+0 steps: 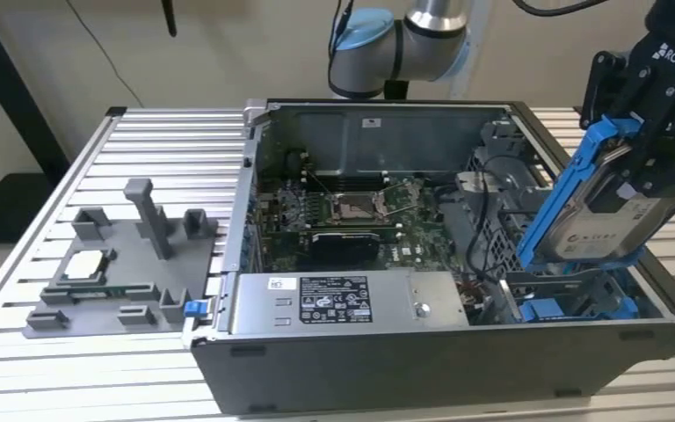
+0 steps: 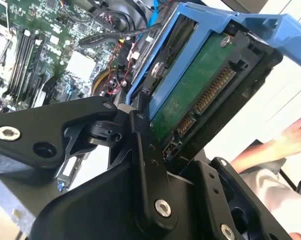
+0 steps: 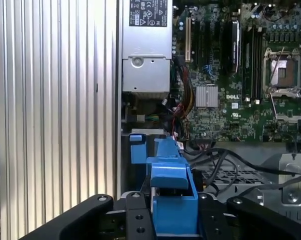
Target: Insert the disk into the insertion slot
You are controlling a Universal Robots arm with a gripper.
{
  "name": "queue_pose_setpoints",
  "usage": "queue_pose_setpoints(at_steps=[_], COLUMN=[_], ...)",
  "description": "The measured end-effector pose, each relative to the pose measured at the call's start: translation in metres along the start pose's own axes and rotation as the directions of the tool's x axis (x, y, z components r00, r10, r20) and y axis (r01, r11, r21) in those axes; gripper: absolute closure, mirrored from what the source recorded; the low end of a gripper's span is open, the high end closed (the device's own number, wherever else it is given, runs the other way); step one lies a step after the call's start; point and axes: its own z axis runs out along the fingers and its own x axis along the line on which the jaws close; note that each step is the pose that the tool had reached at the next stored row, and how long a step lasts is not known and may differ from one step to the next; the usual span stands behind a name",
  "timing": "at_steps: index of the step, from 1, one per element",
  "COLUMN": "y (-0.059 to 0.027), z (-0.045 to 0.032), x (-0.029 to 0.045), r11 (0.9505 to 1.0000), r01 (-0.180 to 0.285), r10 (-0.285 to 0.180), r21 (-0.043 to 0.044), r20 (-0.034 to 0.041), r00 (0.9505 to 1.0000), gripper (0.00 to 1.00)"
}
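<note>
The disk [image 1: 590, 224], a silver-grey drive with a white label in a bright blue carrier frame, hangs steeply tilted over the front right corner of the open computer case. My gripper [image 1: 640, 171] is shut on its upper part. The disk's lower end sits just above the insertion slot [image 1: 578, 308], a grey bay with blue rails; whether they touch I cannot tell. In the second wrist view the disk's green circuit board [image 2: 200, 95] faces the camera between black fingers [image 2: 145, 150]. In the first wrist view the blue carrier [image 3: 173, 197] points toward the slot's blue latch [image 3: 136, 147].
The case holds a motherboard [image 1: 350, 211], a grey power supply [image 1: 350, 299] and loose cables [image 3: 225, 160] beside the bay. On the slatted table [image 1: 150, 141] at the exterior view's left stands a grey fixture with posts [image 1: 138, 255] and a processor chip [image 1: 85, 264]. A person's arm [image 2: 285, 145] is nearby.
</note>
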Motion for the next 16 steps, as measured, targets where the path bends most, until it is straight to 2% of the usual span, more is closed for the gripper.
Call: queue_pose_setpoints(at_steps=[5,11,16], y=[-0.0027,-0.0071,-0.0080], z=[0.0061,0.0122,0.0206], x=[0.0000,0.0016,0.0027], r11=[0.9999,0.9999,0.9999], r01=[0.000,0.000,0.000], r10=[0.000,0.000,0.000], r21=[-0.0124,-0.0160,-0.0165], r20=[-0.0002,0.0009,0.0012], r00=[1.0000,1.0000,1.0000], gripper=[1.00,1.00,1.00])
